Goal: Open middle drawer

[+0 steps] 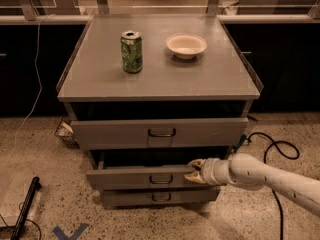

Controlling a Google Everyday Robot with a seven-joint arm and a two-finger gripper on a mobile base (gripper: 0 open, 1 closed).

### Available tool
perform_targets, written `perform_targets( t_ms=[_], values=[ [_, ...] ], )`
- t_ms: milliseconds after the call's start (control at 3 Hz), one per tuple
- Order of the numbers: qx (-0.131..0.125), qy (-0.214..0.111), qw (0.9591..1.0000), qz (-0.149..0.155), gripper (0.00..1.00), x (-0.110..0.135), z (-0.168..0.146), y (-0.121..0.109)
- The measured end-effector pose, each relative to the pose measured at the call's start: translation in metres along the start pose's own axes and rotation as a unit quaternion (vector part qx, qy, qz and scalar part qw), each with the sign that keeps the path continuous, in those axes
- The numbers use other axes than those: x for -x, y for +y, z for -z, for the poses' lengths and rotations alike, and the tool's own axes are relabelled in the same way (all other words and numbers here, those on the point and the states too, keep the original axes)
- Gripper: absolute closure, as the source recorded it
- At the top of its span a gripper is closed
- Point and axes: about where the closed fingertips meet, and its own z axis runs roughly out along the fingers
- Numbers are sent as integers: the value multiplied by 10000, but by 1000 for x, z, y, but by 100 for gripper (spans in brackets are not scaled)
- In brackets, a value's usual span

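Observation:
The middle drawer (135, 177) is the second of three grey drawer fronts in the cabinet. It has a small dark loop handle (161, 179) and stands pulled out a little, with a dark gap above it. My gripper (194, 171), on a white arm reaching in from the right, sits at the top edge of the middle drawer front, just right of the handle. Its pale fingers touch the drawer's upper rim.
The top drawer (160, 132) is wider and also slightly out. The bottom drawer (159, 197) is the slimmest. A green can (131, 52) and a white bowl (186, 45) stand on the cabinet top (100, 79). A black cable (272, 149) lies on the floor at right.

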Motion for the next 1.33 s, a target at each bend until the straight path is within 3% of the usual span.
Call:
perform_targets(
  t_ms=[333, 1000, 1333],
  values=[
    [-58, -81, 9999, -16, 100, -11, 16, 13],
    [-89, -118, 9999, -62, 98, -13, 27, 25],
    [-89, -118, 9999, -62, 77, -13, 27, 25]
  ],
)
